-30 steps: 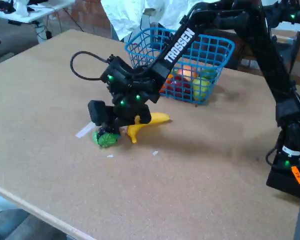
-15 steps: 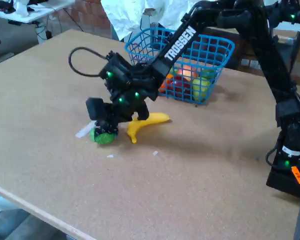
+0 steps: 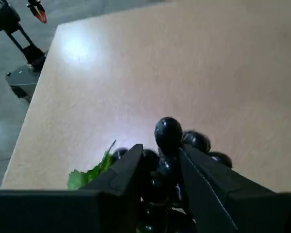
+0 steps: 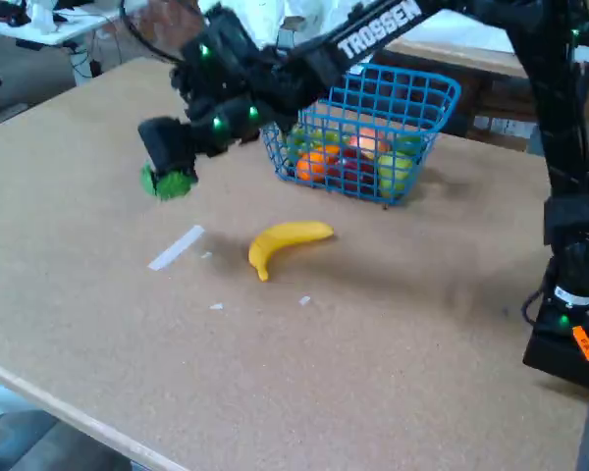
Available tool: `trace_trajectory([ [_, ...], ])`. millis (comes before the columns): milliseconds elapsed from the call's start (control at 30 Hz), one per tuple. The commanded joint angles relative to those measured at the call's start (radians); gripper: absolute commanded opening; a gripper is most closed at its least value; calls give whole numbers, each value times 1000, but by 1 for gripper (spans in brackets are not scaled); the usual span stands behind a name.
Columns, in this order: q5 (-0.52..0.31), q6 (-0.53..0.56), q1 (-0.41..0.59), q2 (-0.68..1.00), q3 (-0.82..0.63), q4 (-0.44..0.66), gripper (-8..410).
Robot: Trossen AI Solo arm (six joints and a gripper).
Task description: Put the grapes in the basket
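The grapes (image 3: 169,138) are a dark bunch with a green leaf, pinched between my gripper (image 3: 160,162) fingers in the wrist view. In the fixed view the gripper (image 4: 169,169) hangs above the table, left of the basket, and only the green leafy part of the grapes (image 4: 170,183) shows below it. The blue wire-mesh basket (image 4: 424,88) stands at the back of the table and holds several pieces of fruit.
A yellow banana (image 4: 285,240) lies on the table in front of the basket. A white strip of tape (image 4: 175,247) lies to its left. The arm's base (image 4: 569,324) stands at the right edge. The table's left edge (image 3: 31,107) shows in the wrist view.
The gripper has lifted off the table with the grapes and moved up and back to the left. The banana stays where it lay.
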State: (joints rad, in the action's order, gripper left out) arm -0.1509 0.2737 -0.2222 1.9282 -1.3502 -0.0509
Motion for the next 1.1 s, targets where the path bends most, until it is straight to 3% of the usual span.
trace_trajectory([
  [0, -133, -152, 1, -31, -49, 15, 0],
  [200, -349, -304, 9, -60, -65, 23, -1],
  [600, -374, -240, 45, -103, -64, 56, 0],
  [700, -359, -190, 45, -103, -64, 66, 0],
  [900, -224, -94, 48, -103, -64, 178, 9],
  [1067, -94, 7, 50, -103, -64, 268, 75],
])
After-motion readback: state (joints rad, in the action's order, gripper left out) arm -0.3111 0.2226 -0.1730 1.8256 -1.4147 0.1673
